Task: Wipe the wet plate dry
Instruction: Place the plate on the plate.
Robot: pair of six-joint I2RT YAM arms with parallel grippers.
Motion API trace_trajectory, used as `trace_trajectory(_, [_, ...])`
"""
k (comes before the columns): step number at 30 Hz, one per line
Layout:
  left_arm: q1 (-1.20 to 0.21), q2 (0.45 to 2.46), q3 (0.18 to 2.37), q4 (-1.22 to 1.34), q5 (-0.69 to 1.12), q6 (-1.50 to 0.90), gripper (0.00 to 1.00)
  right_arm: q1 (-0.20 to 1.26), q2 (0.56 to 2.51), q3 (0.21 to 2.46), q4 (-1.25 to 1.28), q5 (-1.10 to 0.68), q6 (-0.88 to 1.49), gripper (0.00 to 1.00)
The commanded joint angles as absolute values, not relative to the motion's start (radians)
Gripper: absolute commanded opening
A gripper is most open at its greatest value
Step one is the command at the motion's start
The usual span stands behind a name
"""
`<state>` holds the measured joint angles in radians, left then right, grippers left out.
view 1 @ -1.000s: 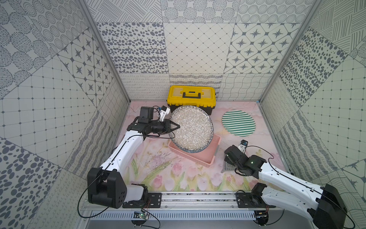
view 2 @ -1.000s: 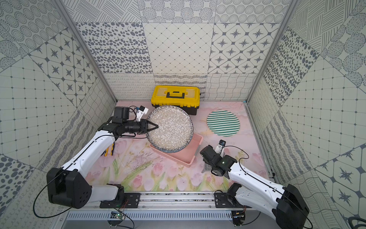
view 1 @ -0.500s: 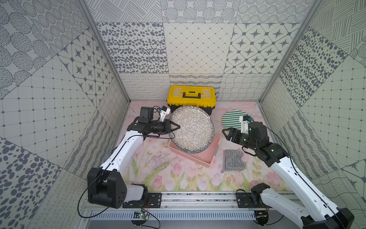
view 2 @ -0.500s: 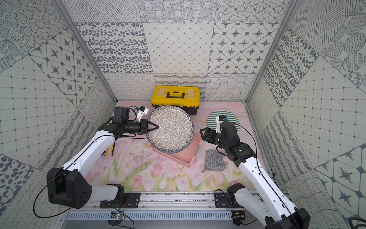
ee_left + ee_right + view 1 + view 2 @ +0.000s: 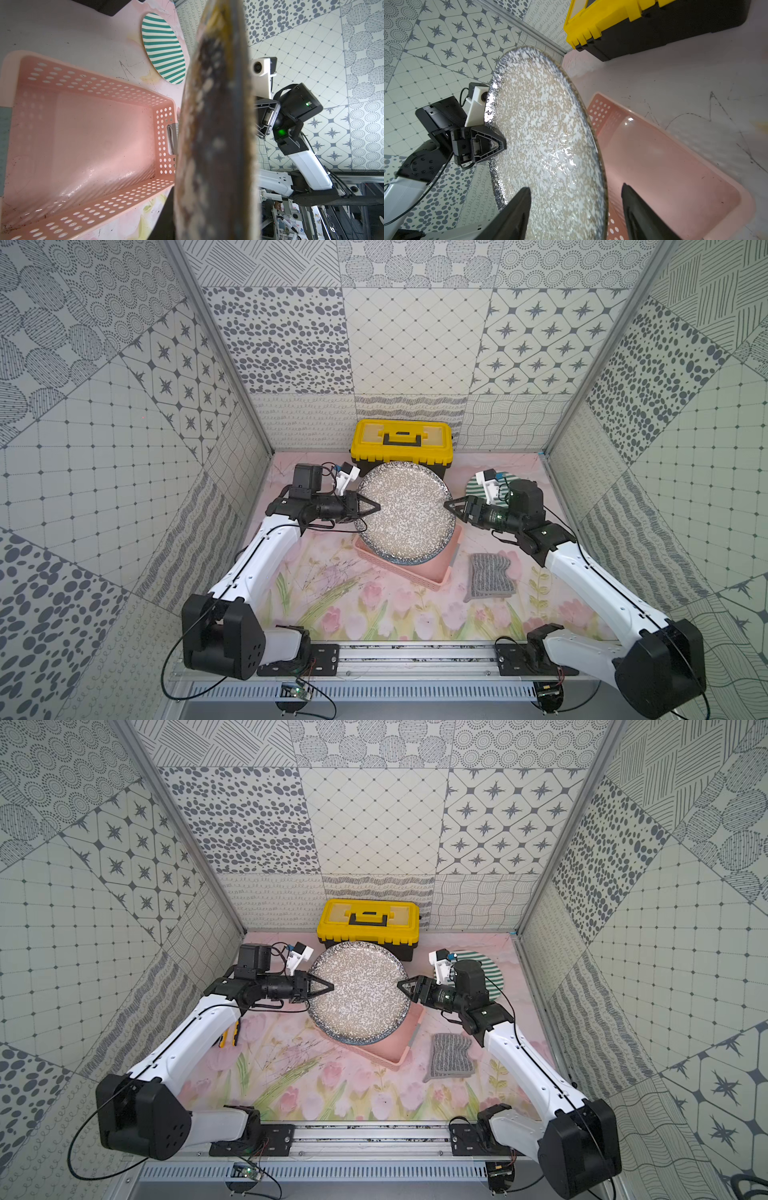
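Your left claw (image 5: 372,506) is clamped narrow on the left rim of the round speckled white-and-beige ceramic plate (image 5: 405,514) with a dark edge, one finger lying across its upper face, as the right wrist view shows (image 5: 496,145). The plate is held off the worktop (image 5: 332,572), tilted, with its face turned up toward the top cameras and its lower edge over the pink perforated plastic basket (image 5: 415,578); you cannot tell whether it touches the basket. Your right claw (image 5: 451,505) is at the opposite, right rim and stands wide. In the right wrist view its two dark fingers (image 5: 525,193) straddle the plate's edge, one over the glistening face and one on the basket side, with a gap on both. The grey striped knitted cloth (image 5: 490,576) lies flat on the worktop beside the basket, below the right forearm and apart from both claws. A yellow-and-black plastic toolbox (image 5: 401,443) sits behind the plate against the back wall, and a green-and-white striped round disc (image 5: 164,47) lies flat behind the right claw.
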<state>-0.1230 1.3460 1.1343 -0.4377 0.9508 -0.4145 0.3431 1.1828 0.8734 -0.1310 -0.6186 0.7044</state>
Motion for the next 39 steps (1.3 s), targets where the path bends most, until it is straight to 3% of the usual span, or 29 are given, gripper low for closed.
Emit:
trace_trajectory(1, [-0.127, 1.319, 1.15, -0.268, 1.239, -0.413, 0.0, 0.357, 1.22, 0.86, -0.017, -0.669, 0.712, 0.69])
trace_trajectory(7, [-0.13, 1.323, 1.146, -0.262, 1.247, -0.418, 0.0, 0.403, 1.274, 0.857, 0.064, -0.708, 0.717, 0.59])
trace_trajectory(17, [-0.131, 1.328, 1.149, -0.284, 1.219, -0.396, 0.0, 0.431, 1.249, 0.826, 0.128, -0.685, 0.717, 0.01])
trace_trajectory(27, [-0.131, 1.33, 1.163, -0.304, 1.093, -0.386, 0.0, 0.425, 1.165, 0.817, 0.15, -0.631, 0.779, 0.0])
trace_trajectory(32, [-0.13, 1.332, 1.161, -0.297, 1.075, -0.394, 0.07, 0.426, 1.153, 0.819, 0.18, -0.63, 0.818, 0.0])
trace_trajectory(35, [-0.131, 1.332, 1.163, -0.297, 1.059, -0.395, 0.21, 0.422, 1.142, 0.813, 0.181, -0.609, 0.829, 0.0])
trace_trajectory(39, [-0.126, 1.327, 1.171, -0.306, 1.028, -0.384, 0.67, 0.375, 1.119, 0.787, 0.208, -0.575, 0.883, 0.0])
